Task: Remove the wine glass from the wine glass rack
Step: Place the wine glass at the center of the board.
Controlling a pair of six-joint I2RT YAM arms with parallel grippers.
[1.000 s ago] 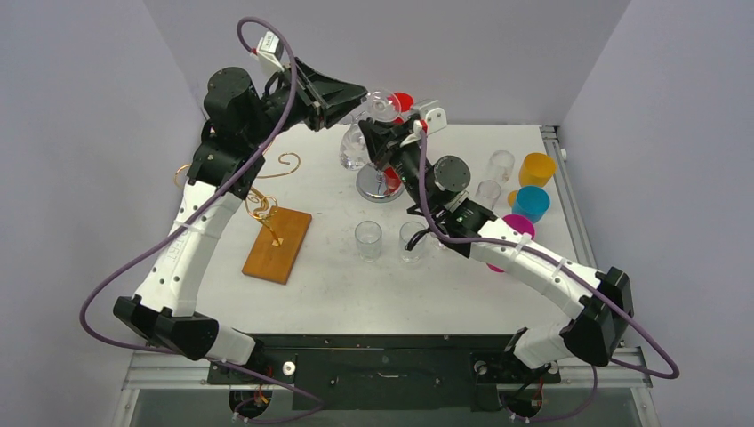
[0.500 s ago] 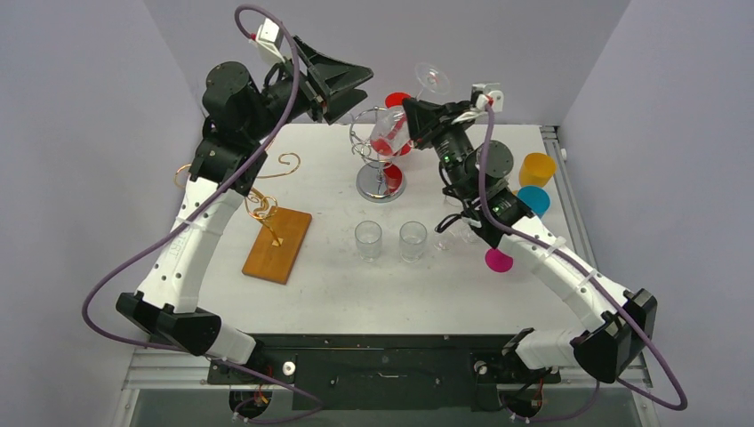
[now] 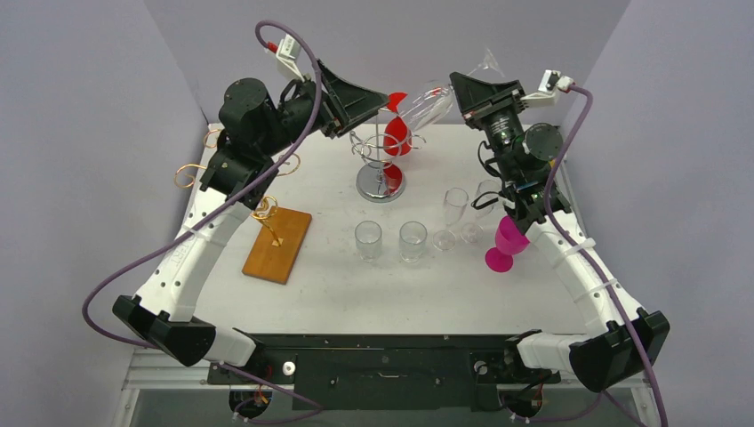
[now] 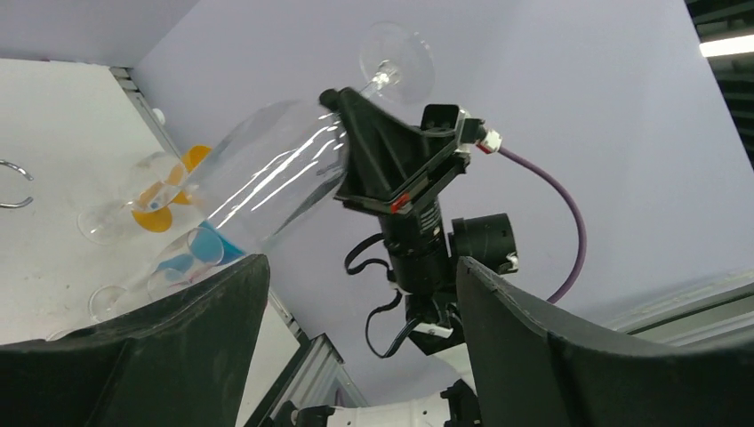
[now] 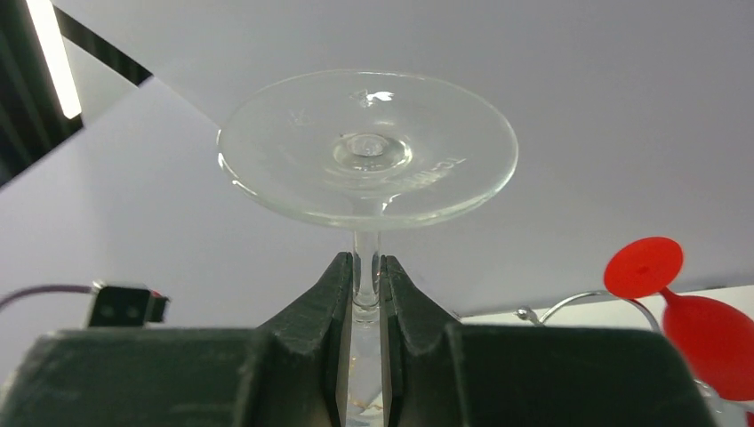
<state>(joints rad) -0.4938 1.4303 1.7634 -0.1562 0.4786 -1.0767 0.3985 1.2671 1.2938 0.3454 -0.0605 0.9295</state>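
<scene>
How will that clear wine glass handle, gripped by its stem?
Probably fragile: the glass looks thin and clear. Likely slippery, since the right fingers pinch only its smooth, narrow stem. It may swing, as the big bowl hangs tilted beyond that grip.

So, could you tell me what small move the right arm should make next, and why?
Probably swing the clear wine glass away from the rack toward bare table and begin turning it upright. The right fingers are shut on its stem, it hangs tilted with foot up close beside the red glasses, and the left fingers stand open, not touching it.
</scene>
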